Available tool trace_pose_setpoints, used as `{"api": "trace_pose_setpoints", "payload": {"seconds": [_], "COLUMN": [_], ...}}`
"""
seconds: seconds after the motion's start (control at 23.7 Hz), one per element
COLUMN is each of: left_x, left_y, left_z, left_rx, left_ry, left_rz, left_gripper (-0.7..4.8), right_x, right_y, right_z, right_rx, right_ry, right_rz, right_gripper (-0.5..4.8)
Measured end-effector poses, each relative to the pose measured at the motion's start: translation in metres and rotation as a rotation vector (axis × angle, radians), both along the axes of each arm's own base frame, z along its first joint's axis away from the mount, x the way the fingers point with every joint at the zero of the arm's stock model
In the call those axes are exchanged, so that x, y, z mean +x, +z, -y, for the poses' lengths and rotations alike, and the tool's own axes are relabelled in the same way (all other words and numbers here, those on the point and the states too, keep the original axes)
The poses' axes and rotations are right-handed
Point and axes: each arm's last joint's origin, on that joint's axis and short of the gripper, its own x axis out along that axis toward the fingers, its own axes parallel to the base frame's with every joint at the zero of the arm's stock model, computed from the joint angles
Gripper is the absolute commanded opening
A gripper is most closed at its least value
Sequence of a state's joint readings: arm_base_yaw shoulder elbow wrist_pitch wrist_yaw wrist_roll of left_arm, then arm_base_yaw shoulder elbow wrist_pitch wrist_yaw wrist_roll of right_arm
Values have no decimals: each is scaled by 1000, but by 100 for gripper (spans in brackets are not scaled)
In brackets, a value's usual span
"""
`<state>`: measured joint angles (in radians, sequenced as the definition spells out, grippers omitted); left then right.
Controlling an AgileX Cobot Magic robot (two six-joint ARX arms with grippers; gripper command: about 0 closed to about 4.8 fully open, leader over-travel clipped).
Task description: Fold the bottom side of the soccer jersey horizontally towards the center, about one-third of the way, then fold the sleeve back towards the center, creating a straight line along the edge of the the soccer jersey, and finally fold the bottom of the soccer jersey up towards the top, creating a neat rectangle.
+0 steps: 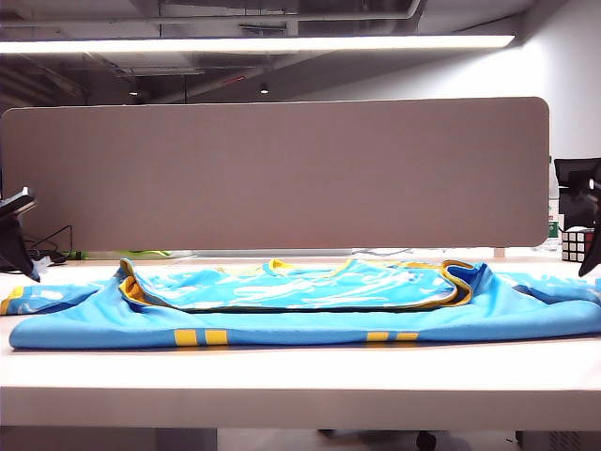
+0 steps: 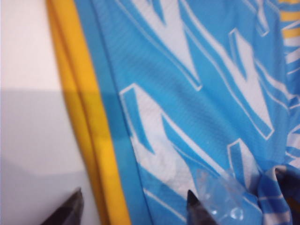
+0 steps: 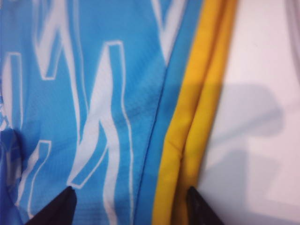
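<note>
In the exterior view the soccer jersey (image 1: pixel 310 305) lies spread flat across the pale surface (image 1: pixel 282 385), one patterned layer already folded over the plain blue one. It looks thin, light and limp, likely to slide and crease, so the doubled yellow edges offer the firmest hold. A puzzle cube (image 1: pixel 574 244) sits at the far right.

In the left wrist view the left gripper (image 2: pixel 133 206) hovers with jaws spread, straddling the yellow band (image 2: pixel 86 117).

In the right wrist view the right gripper (image 3: pixel 131 206) hangs likewise, jaws spread over the same trim, pinching nothing.

No brand or readable writing shows.
</note>
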<state>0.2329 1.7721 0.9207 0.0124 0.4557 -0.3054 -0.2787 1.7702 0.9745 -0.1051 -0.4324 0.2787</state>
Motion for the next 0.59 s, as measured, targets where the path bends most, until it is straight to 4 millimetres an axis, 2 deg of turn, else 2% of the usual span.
{"api": "trace_pose_setpoints", "payload": {"seconds": [0.42, 0.46, 0.59], "left_x": [23, 24, 26], "left_y": [-23, -25, -27], "left_z": [3, 4, 8], "left_rx": [-76, -73, -67], "left_ry": [-99, -103, -111], "left_rz": [109, 117, 126], "left_gripper": [269, 244, 68], "right_x": [18, 19, 22], "right_y": [-15, -15, -18], "right_z": [-3, -4, -7], "right_rx": [28, 26, 15], "right_ry": [66, 69, 71], "right_rz": [80, 85, 90], "right_gripper": [316, 285, 86]}}
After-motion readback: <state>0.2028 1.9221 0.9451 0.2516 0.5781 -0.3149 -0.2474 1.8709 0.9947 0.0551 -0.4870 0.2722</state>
